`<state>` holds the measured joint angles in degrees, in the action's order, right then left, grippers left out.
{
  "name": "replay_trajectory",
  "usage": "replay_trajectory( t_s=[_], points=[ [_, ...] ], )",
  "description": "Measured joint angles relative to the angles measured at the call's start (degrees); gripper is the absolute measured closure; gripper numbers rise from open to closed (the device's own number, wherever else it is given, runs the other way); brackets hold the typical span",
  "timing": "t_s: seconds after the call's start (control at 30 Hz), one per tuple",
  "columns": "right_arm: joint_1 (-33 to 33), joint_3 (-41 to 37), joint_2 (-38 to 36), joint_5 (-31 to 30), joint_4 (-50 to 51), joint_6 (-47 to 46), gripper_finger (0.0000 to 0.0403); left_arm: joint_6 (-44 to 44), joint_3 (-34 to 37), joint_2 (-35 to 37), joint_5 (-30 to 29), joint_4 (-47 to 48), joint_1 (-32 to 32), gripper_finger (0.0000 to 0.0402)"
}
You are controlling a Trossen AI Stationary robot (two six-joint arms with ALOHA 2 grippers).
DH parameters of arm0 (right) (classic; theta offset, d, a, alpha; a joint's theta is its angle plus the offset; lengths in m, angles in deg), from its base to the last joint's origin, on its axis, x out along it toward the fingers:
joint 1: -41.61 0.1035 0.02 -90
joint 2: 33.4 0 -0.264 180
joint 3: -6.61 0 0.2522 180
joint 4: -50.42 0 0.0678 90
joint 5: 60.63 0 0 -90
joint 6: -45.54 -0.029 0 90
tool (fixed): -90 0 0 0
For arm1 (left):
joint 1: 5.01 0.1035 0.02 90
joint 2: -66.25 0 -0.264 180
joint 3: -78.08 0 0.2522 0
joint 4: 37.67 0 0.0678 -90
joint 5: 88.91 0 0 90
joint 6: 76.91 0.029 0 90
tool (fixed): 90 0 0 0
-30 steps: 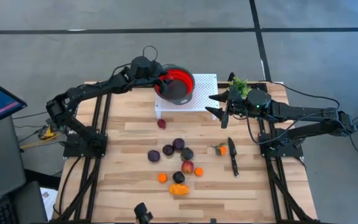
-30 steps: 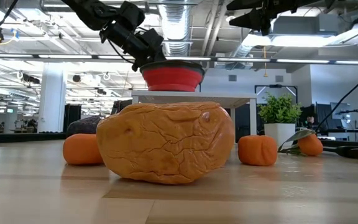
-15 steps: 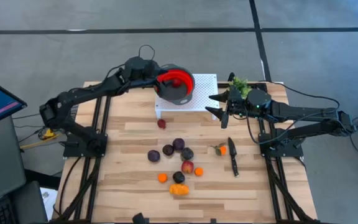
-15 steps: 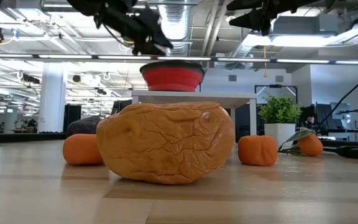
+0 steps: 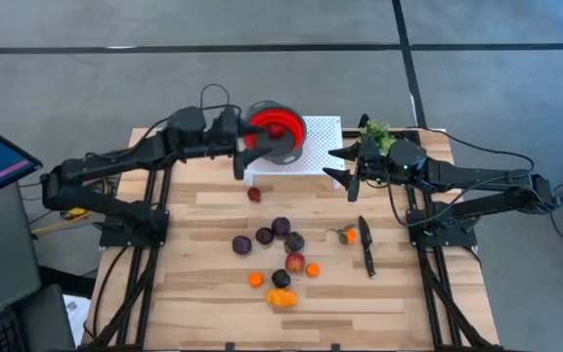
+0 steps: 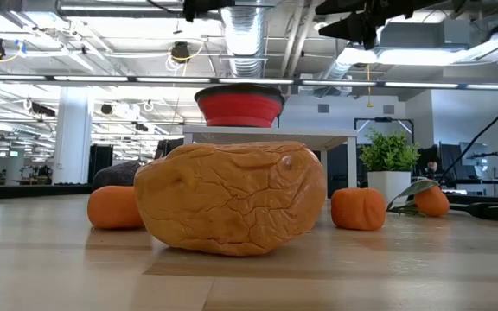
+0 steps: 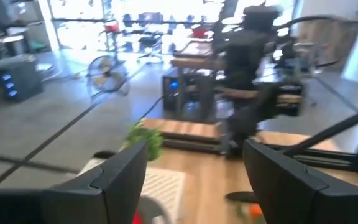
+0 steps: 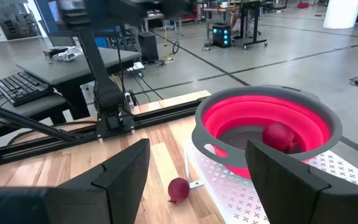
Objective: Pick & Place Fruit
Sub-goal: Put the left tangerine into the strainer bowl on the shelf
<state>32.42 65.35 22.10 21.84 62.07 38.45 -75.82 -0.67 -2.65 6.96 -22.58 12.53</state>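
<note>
- High view shows the light wooden slatted table (image 5: 213, 210), its white perforated stand (image 5: 316, 156) at the far edge raising the red-and-grey collapsible bowl (image 5: 280, 132) so fruit drops in from above.
- Left gripper (image 5: 239, 156), fingers apart and empty, has risen at the left rim of the bowl.
- Right gripper (image 5: 351, 176) waits released, unmoved.
- One red ball (image 8: 281, 135) lies in the bowl; another (image 5: 254, 194), purple plums (image 5: 280, 227) and oranges (image 5: 255, 280) remain on the table.
</note>
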Motion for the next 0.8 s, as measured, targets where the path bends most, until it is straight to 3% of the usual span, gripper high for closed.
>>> replay_trajectory(
  t_s=[0.43,0.8],
  points=[
    [0.0,0.0,0.0,0.0,0.4,0.0,0.0143,0.0,0.0,1.1,0.0,5.0,-11.3,0.0156],
    [0.1,0.0,0.0,0.0,0.4,0.0,0.0143,0.0,3.2,-2.2,-0.3,10.1,-13.1,0.0160]
  ],
)
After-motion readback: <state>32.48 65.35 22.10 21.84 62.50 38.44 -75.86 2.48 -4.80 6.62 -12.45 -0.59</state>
